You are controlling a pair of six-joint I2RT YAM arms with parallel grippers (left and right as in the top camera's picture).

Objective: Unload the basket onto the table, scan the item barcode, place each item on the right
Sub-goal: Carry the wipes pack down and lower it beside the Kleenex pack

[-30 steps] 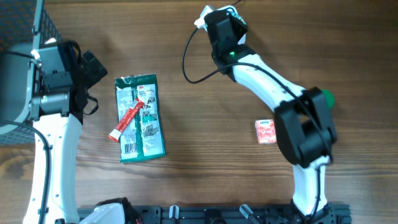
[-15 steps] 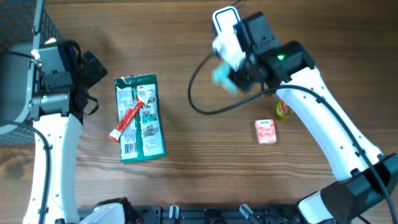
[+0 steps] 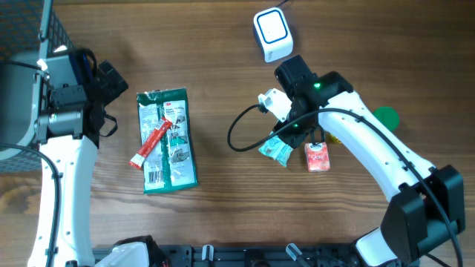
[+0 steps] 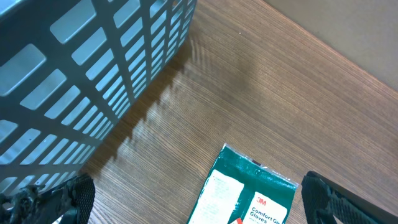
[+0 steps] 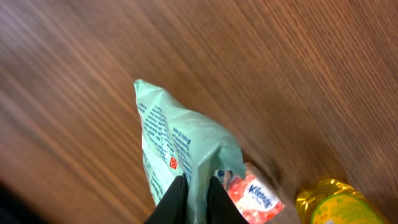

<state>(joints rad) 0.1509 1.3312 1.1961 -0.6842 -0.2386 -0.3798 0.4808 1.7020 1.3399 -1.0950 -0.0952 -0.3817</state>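
The right pincer (image 5: 193,198) is pinching the crimped top edge of a mint-green packet (image 5: 180,146) between its black fingers, pressed nearly together. The packet is hanging crinkled and glossy, showing fine print and a small red mark, just above the dark wood-grain bench (image 5: 93,56). Beside it a soft pink tissue pack (image 5: 256,196) is lying flat, and a rounded yellow bottle (image 5: 329,202) is standing near that. From overhead, a black cable (image 3: 241,126) is looping off the arm, and the white, rounded-square scanner (image 3: 270,31) is sitting well apart at the far edge. The left pincer (image 3: 110,98) is hovering spread wide near a flat green glove pack (image 3: 168,141) and a grey slotted basket (image 4: 93,62).
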